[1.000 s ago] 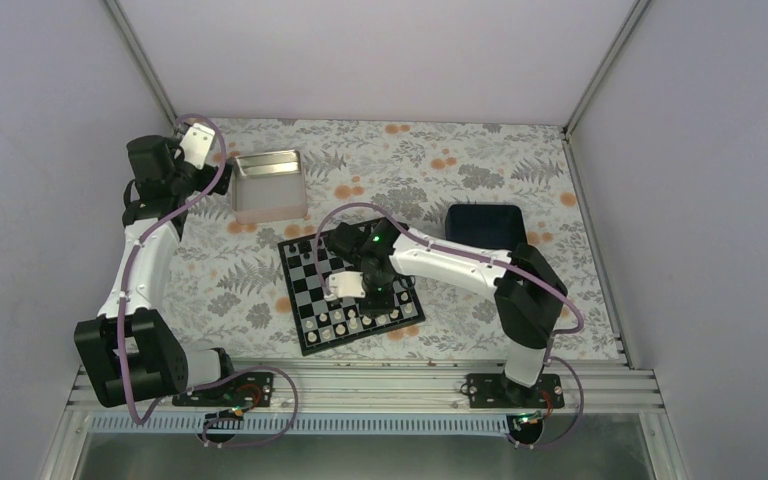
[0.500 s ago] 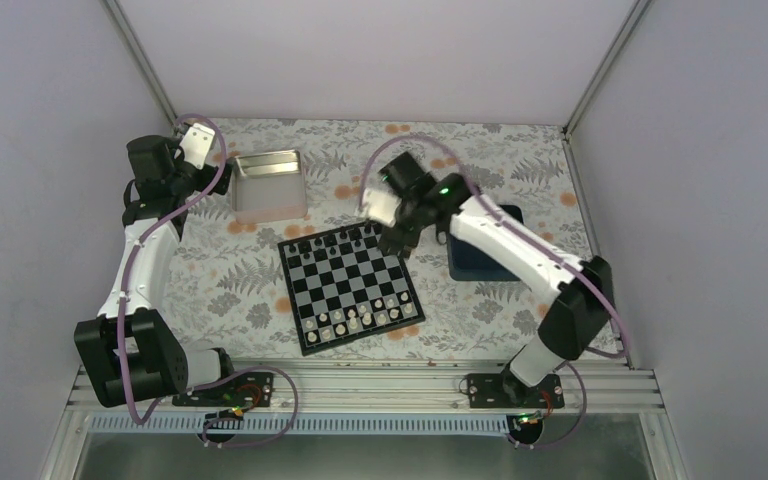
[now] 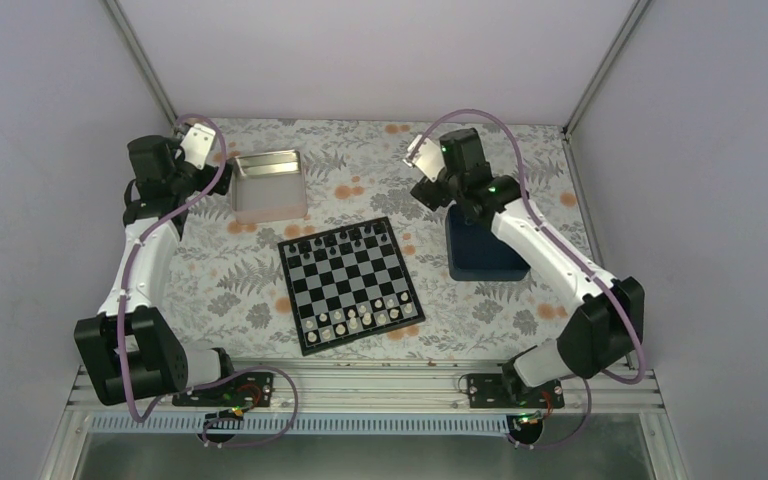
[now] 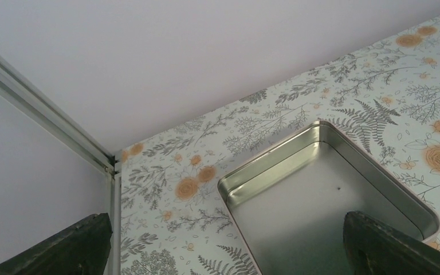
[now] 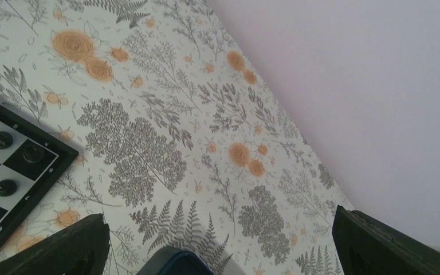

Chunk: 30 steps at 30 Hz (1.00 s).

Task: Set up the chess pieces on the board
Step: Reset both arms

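Note:
The board [image 3: 346,281] lies mid-table, with its corner [image 5: 17,166] at the left edge of the right wrist view. Cream chess pieces [image 3: 356,320] stand on its two near rows and black pieces [image 3: 341,239] on the far rows. My right gripper [image 3: 442,198] hangs away from the board, above the far end of the dark blue tray [image 3: 485,255]. Its jaws are wide open and empty [image 5: 223,252]. At the far left my left gripper [image 3: 210,178] is held just left of the silver tin [image 3: 268,185], also open and empty [image 4: 229,252].
The tin's [image 4: 321,195] inside looks bare. A corner of the blue tray [image 5: 172,264] shows just below the right jaws. The floral tablecloth [image 3: 520,170] runs to the back and side walls. The arm bases sit on a rail [image 3: 360,385] at the near edge.
The right arm rose from the board's near rows and swung back and right to above the blue tray, its jaws opening wide. The left arm has not moved.

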Each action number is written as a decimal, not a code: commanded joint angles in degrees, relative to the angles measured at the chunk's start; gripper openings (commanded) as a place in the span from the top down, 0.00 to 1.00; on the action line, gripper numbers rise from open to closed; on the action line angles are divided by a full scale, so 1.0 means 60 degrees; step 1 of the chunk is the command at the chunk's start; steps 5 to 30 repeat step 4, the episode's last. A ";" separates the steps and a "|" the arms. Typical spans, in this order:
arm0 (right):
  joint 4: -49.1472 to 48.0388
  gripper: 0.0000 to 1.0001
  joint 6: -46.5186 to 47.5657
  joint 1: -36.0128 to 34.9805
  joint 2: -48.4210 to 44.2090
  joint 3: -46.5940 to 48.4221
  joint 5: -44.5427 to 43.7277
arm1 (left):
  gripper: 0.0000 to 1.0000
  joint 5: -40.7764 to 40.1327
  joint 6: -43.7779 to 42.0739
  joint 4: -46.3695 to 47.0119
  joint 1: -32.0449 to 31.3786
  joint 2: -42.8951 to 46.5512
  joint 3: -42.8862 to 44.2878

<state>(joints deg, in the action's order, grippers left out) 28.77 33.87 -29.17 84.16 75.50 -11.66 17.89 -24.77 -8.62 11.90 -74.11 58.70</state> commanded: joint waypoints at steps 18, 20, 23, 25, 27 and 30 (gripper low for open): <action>-0.0644 0.00 -0.0456 -0.0036 -0.0130 0.0100 0.0474 | 0.00 0.0154 0.0116 0.0215 0.0053 -0.0078 0.0087; -0.0644 0.00 -0.0456 -0.0036 -0.0130 0.0100 0.0474 | 0.00 0.0154 0.0116 0.0215 0.0053 -0.0078 0.0087; -0.0644 0.00 -0.0456 -0.0036 -0.0130 0.0100 0.0474 | 0.00 0.0154 0.0116 0.0215 0.0053 -0.0078 0.0087; -0.0644 0.00 -0.0456 -0.0036 -0.0130 0.0100 0.0474 | 0.00 0.0154 0.0116 0.0215 0.0053 -0.0078 0.0087; -0.0644 0.00 -0.0456 -0.0036 -0.0130 0.0100 0.0474 | 0.00 0.0154 0.0116 0.0215 0.0053 -0.0078 0.0087; -0.0644 0.00 -0.0456 -0.0036 -0.0130 0.0100 0.0474 | 0.00 0.0154 0.0116 0.0215 0.0053 -0.0078 0.0087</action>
